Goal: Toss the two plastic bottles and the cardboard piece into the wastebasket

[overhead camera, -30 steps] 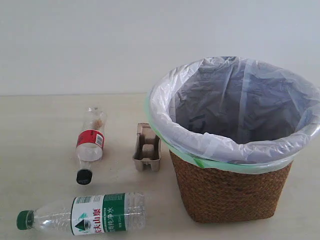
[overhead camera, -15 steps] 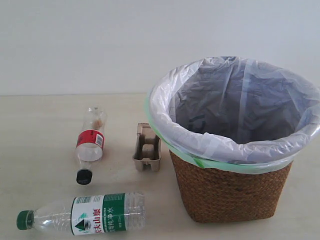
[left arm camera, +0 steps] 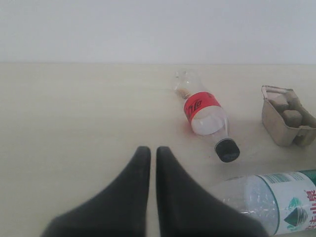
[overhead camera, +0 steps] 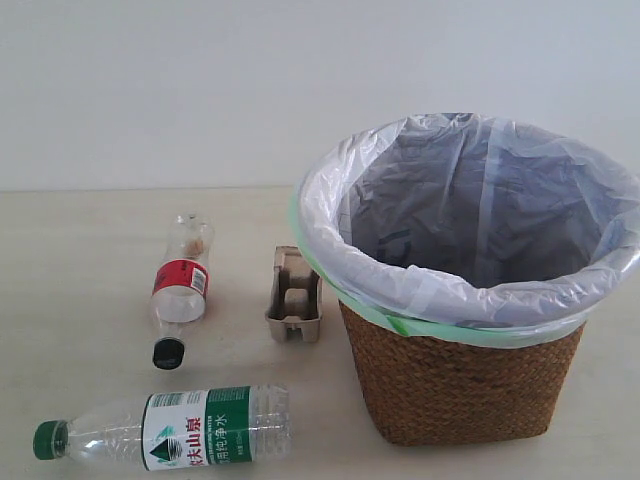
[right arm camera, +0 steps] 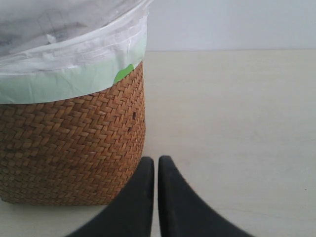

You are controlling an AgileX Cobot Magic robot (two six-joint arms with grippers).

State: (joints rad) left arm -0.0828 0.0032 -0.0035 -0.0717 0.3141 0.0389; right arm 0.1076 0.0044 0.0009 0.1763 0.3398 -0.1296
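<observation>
Left end effector [left arm camera: 153, 150]: two dark fingers pressed together with only a thin seam between them, pinching nothing, well above the pale bench [left arm camera: 74, 108].

Short bottle [left arm camera: 203, 111], black cap and red-white label: lies on its side ahead of the left end effector and off toward the cardboard side. Its cap end points back toward the fingertips. Apart from them, not touching.

Long bottle [left arm camera: 266, 200], green-white label: on its side, close beside the left end effector on that same side, nearer than the short bottle. From the exterior view its green cap points away from the wastebasket.

Cardboard piece [left arm camera: 287, 121], grey-brown moulded tray with its cups facing up: beyond the long bottle, farther out to that side than either bottle. From the exterior view it sits just beside the wastebasket's wall; cannot tell if they touch.

Right end effector [right arm camera: 155, 160]: fingers likewise pressed together, pinching nothing.

Wastebasket [right arm camera: 74, 148], brown wicker with a white bag and green edge folded over the rim: upright on the bench, just ahead of and to one side of the right end effector, wall near the fingertips but apart.
</observation>
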